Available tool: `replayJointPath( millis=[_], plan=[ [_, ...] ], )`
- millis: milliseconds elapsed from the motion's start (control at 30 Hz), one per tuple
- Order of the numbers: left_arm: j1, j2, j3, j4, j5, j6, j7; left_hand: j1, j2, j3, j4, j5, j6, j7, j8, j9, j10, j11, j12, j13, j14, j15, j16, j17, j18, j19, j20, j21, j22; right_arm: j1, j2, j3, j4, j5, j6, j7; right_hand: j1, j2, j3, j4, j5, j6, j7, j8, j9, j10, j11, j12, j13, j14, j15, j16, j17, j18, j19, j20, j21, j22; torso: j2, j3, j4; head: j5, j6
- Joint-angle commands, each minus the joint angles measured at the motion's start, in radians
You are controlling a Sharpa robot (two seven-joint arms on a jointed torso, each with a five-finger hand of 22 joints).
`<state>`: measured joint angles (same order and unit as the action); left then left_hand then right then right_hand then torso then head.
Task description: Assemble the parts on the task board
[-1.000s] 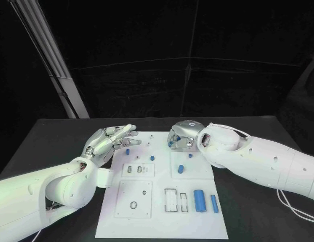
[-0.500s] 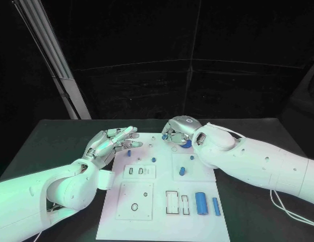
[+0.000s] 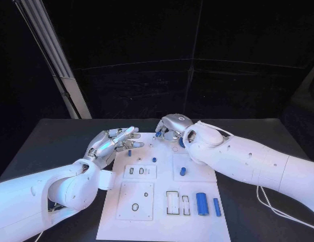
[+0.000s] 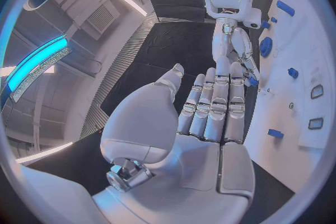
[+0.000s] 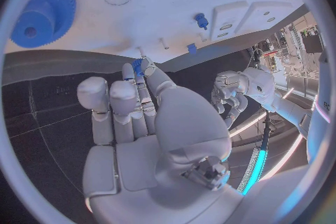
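Fingers (image 5: 138, 69) of the right hand (image 3: 173, 127) are pinching a small blue part (image 5: 137, 65) above the board (image 3: 164, 222)'s far edge. The left hand (image 3: 112, 141) is hovering wide, holding nothing.

The task board (image 3: 164, 222) is white, set on a black tabletop (image 3: 48, 141); the parts on it are blue, among them a toothed blue gear (image 5: 43, 17), a blue cylinder (image 3: 201, 202) and a slimmer blue bar (image 3: 216, 206). Both hands are silver on white arms: the left hand (image 3: 112, 141); the right hand (image 3: 170, 127), with a small blue piece (image 5: 138, 66) at its fingertips.
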<state>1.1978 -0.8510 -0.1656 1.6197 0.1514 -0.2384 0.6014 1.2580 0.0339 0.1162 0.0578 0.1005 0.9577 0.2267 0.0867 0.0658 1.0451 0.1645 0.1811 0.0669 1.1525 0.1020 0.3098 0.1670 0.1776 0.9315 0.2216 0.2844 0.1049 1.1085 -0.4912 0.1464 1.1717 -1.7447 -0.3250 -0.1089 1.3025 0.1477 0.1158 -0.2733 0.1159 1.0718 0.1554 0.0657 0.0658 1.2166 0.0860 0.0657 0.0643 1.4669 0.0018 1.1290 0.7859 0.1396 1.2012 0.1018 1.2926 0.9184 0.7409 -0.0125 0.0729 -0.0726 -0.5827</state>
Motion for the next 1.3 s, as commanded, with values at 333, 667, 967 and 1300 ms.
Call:
replayJointPath(
  millis=[333, 667, 967, 1300],
  plan=[
    [0.003, -0.002, 0.001, 0.002, 0.000, 0.014, -0.001, -0.001, 0.006, 0.000, -0.006, -0.002, -0.008, 0.002, -0.004, -0.001, -0.007, 0.000, -0.004, -0.001, 0.006, 0.003, 0.004, 0.001, 0.006, 0.009, -0.001, 0.002, -0.001, 0.005, 0.026, 0.000, -0.026, 0.006, 0.063, 0.012, -0.020, -0.011, 0.015, 0.003, -0.006, -0.009, 0.007, -0.003, -0.001, -0.012, 0.002, -0.005, -0.001, -0.007, 0.000, 0.007, 0.001, -0.015, 0.000, 0.006, 0.006, 0.004, 0.001, -0.0004, 0.0026, 0.004, -0.002],
    [0.004, -0.002, 0.001, 0.001, 0.000, 0.015, -0.001, -0.001, 0.006, 0.000, -0.006, -0.002, -0.008, 0.002, -0.004, -0.001, -0.007, 0.000, -0.004, -0.001, 0.006, 0.003, 0.004, 0.001, 0.006, 0.009, -0.001, 0.002, -0.001, 0.005, 0.045, 0.000, -0.044, 0.002, 0.070, 0.011, -0.022, -0.012, 0.017, 0.004, -0.006, -0.010, 0.007, -0.003, -0.001, -0.013, 0.002, -0.005, -0.001, -0.008, 0.000, 0.006, -0.003, -0.015, -0.001, 0.007, 0.006, 0.003, 0.003, -0.0006, -0.0002, 0.008, -0.002],
    [0.005, 0.000, 0.001, -0.001, 0.000, 0.017, -0.003, -0.001, 0.006, 0.000, -0.006, -0.002, -0.008, 0.002, -0.004, -0.001, -0.007, 0.000, -0.004, -0.001, 0.006, 0.003, 0.004, 0.001, 0.006, 0.009, -0.001, 0.002, -0.001, 0.006, 0.064, 0.000, -0.068, -0.007, 0.066, 0.001, -0.031, -0.019, 0.029, 0.009, -0.007, -0.017, 0.010, -0.003, -0.001, -0.021, 0.004, -0.005, -0.001, -0.013, 0.002, 0.000, -0.017, -0.012, -0.010, 0.009, 0.002, -0.007, 0.003, -0.0002, 0.0007, 0.009, -0.003],
    [0.005, 0.001, 0.001, -0.004, 0.000, 0.020, -0.007, 0.000, 0.008, 0.001, -0.008, -0.002, -0.009, 0.002, -0.004, -0.001, -0.007, 0.000, -0.005, -0.001, 0.005, 0.003, 0.003, 0.003, 0.006, 0.009, -0.001, 0.001, -0.002, 0.008, 0.078, 0.000, -0.089, -0.005, 0.063, -0.007, -0.062, -0.060, 0.053, 0.033, -0.034, -0.081, 0.035, -0.006, -0.004, -0.086, 0.027, -0.006, -0.002, -0.042, 0.021, -0.054, -0.108, 0.003, -0.072, 0.023, -0.039, -0.095, 0.003, -0.0004, -0.0005, 0.009, -0.003]
  ],
)
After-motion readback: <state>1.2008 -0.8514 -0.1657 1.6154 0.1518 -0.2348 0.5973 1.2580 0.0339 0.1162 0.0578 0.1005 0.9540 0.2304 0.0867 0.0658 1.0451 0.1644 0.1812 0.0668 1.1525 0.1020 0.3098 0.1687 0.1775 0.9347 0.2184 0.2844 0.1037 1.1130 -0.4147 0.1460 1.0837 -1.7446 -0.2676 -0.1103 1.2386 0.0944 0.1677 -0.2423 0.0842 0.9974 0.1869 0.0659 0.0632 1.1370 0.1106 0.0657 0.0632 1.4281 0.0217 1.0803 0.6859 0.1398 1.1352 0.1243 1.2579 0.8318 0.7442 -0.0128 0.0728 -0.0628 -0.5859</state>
